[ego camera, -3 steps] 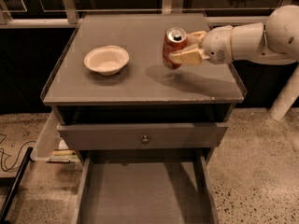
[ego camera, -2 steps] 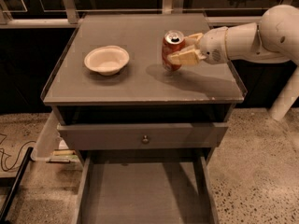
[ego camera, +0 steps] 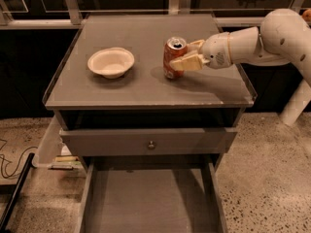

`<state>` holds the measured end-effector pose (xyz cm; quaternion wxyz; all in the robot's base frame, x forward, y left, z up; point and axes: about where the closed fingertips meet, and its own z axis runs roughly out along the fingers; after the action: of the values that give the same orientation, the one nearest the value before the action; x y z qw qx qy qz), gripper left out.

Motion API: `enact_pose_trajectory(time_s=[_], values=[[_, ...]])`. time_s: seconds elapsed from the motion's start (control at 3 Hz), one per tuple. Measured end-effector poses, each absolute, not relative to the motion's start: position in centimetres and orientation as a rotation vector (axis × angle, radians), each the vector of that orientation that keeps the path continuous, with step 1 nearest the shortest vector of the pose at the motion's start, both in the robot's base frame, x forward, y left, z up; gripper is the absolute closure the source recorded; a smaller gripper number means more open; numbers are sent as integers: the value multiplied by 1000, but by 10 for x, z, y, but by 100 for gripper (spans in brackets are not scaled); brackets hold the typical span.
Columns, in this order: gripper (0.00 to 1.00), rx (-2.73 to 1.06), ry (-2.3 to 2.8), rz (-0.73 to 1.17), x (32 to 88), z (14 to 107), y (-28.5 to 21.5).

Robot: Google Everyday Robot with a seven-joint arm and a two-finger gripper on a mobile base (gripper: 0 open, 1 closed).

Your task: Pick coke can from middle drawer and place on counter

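Note:
The red coke can [ego camera: 173,58] is upright on the grey counter [ego camera: 146,30], right of centre, with its base at or just above the surface. My gripper [ego camera: 183,55] reaches in from the right on a white arm and is shut on the can, with one cream finger [ego camera: 187,63] across its near side and the other behind it. The middle drawer [ego camera: 150,203] is pulled out at the bottom of the view, and its bare grey floor holds nothing.
A cream-white shallow bowl [ego camera: 111,61] sits on the left half of the counter, about a hand's width from the can. A drawer front with a small round knob [ego camera: 151,144] stands above the open drawer. Speckled floor lies on both sides, and a black cable [ego camera: 10,165] lies at left.
My gripper has carried the can a little to the left and down towards the counter's surface. The bowl and the drawers have not moved.

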<state>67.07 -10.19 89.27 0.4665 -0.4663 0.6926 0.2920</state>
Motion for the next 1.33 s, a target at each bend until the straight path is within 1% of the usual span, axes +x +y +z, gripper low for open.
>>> enact_pose_trajectory(time_s=[0.33,0.67,1.33], values=[[100,-1142,1696,776,670,887,-97],[82,-1142,1696,776,670,887,-97],[36,-1142,1696,776,670,887,-97]])
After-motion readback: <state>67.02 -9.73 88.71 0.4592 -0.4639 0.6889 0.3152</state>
